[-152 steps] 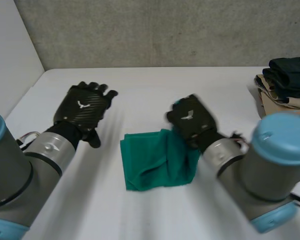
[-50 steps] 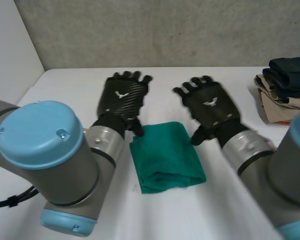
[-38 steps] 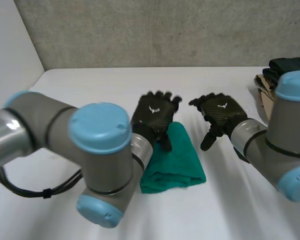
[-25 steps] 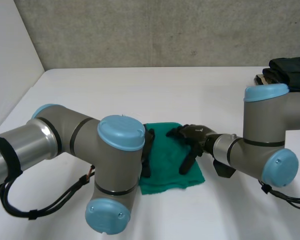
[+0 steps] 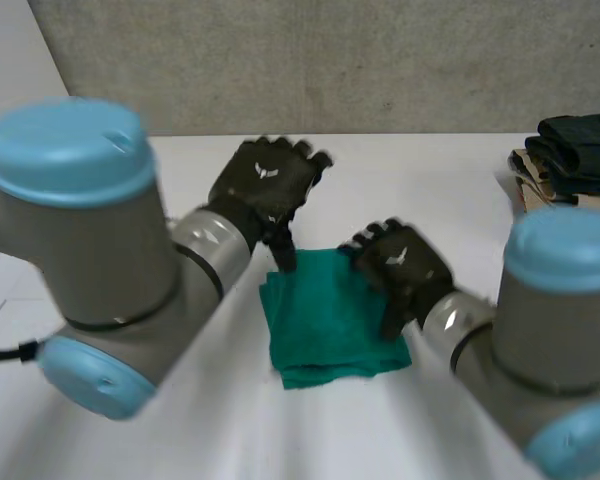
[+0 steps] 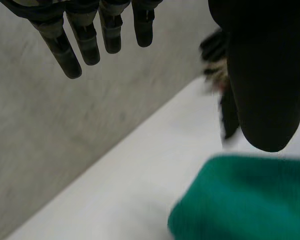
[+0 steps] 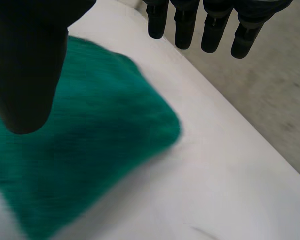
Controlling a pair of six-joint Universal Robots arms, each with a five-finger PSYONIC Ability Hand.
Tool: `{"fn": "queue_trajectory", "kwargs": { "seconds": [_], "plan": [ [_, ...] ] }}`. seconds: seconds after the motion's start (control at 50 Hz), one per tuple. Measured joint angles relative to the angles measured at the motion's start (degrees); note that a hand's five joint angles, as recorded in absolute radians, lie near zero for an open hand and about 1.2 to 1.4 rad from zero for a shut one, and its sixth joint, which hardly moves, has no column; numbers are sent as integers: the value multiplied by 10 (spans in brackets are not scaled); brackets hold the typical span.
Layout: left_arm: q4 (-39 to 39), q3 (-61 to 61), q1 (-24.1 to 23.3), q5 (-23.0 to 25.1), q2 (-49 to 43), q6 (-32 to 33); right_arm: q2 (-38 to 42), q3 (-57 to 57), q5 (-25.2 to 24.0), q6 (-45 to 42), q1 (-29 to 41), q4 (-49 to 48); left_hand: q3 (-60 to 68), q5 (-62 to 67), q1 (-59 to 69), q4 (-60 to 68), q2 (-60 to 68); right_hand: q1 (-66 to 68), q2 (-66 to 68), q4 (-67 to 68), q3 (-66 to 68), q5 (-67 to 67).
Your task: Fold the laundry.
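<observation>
Pulling back from the green cloth (image 5: 325, 320), both hands have come up off it. Half a second ago they were down low on the fabric, pressing from either side. Now the left hand (image 5: 268, 182) sits just past the cloth's far left corner, with its thumb hanging down close to that corner. I can't tell whether the thumb touches it. The right hand (image 5: 402, 268) hovers over the cloth's right edge.

Neither hand has hold of anything. In the left wrist view the left hand's fingers (image 6: 85, 40) are straight and spread, the cloth lies beyond the thumb, and nothing is pinched. In the right wrist view the right hand's fingers (image 7: 210, 25) are just as straight, and the cloth lies loose under the thumb and palm.

The cloth is in the middle of the tabletop (image 5: 430, 170) as a compact folded rectangle, narrower than it was three seconds ago, when the right hand was on its right side.

To my eye the fold is made and pressed, and this piece looks close to finished. It probably belongs next with the pile of folded clothes (image 5: 578, 150) at the tabletop's right end, well apart from it.
</observation>
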Motion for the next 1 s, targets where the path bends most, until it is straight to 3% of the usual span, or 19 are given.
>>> {"fn": "queue_trajectory", "kwargs": {
  "seconds": [0.12,0.26,0.52,0.62,0.66,0.76,1.0],
  "plan": [
    [-15,-1,27,169,33,-19,4,88,1,-7,41,-87,0,0,0,0,0,0,0,0,0,0],
    [-40,-3,32,269,40,-52,58,114,3,-10,57,-174,0,0,0,0,0,0,0,0,0,0],
    [-41,-23,26,275,41,-59,115,83,7,-49,50,-260,0,0,0,0,0,2,9,15,14,15],
    [-40,-25,27,273,41,-59,126,69,9,-56,49,-261,0,0,0,0,0,72,72,74,75,66],
    [-39,-26,28,273,41,-59,133,59,9,-57,49,-261,0,0,0,0,0,160,157,155,155,132],
    [-39,-26,30,272,41,-60,138,43,9,-53,49,-264,0,0,0,0,0,455,506,504,504,462],
    [-31,-16,34,271,71,-61,129,-43,13,-47,22,-282,0,0,0,0,0,457,529,565,547,494]
  ]
}}
